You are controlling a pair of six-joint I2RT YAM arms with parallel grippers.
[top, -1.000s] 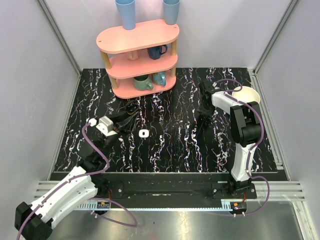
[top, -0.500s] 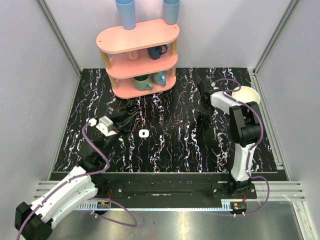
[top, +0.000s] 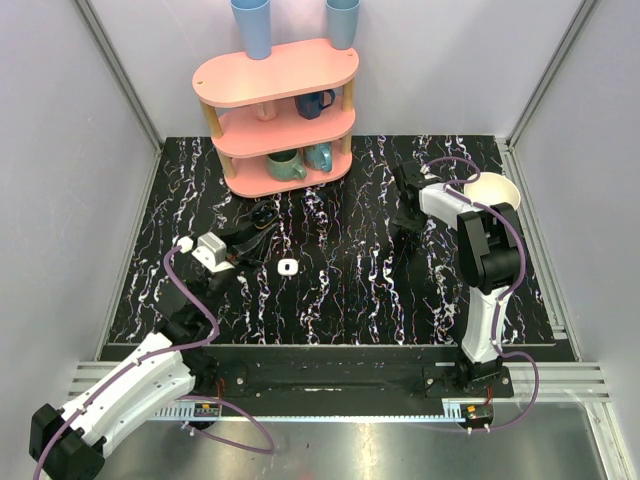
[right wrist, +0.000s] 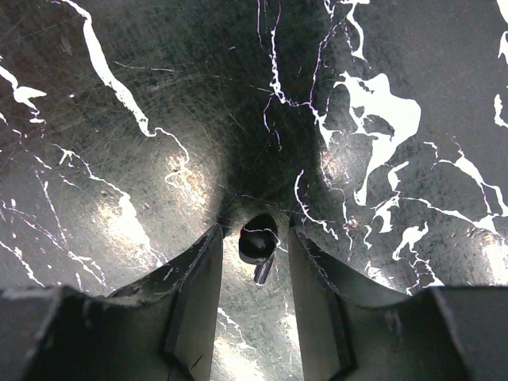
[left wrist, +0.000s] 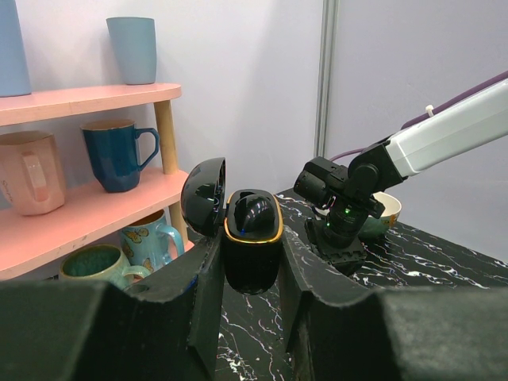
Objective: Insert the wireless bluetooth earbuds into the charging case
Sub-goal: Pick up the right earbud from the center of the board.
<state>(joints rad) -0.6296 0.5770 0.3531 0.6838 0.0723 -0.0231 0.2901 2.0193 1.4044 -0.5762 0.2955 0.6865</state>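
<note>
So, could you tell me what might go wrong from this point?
The dark earbud lies loose between the right gripper's open fingers; closing off-centre could flick it away. The left gripper clamps only the charging case's lower body, so pressing an earbud in might tilt it.

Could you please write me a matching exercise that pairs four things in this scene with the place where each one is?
Things:
1. charging case
2. dark earbud
3. cream bowl
4. dark blue mug

Places:
A. on the middle tier of the pink shelf
B. held in the left gripper, lid open
C. lying on the table under the right gripper, between its open jaws
D. at the table's right edge, beside the right arm

Pairs: 1-B, 2-C, 3-D, 4-A
</note>
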